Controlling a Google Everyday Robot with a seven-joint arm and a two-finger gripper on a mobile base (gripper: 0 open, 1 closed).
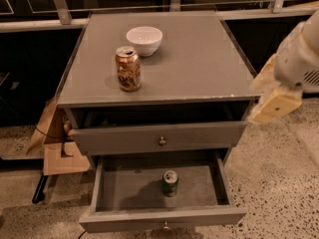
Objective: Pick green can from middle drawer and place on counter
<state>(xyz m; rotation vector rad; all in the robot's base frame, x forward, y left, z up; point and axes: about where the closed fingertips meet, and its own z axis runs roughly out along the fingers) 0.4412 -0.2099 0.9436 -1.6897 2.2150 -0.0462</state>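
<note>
The green can [170,182] stands upright near the middle of the open middle drawer [124,189]. My gripper [273,103] hangs well apart, above and to the right in the camera view, beside the counter [199,59] (open or shut, I cannot tell), so my reach must go down and left.

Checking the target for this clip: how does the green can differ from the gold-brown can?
The green can stands in the open middle drawer; the gold-brown can stands on the counter beside a white bowl. The green can is dark with pale markings; the gold-brown can is patterned. Both are upright with silver tops, untouched. The claw hangs by the counter's right edge, away from both.
</note>
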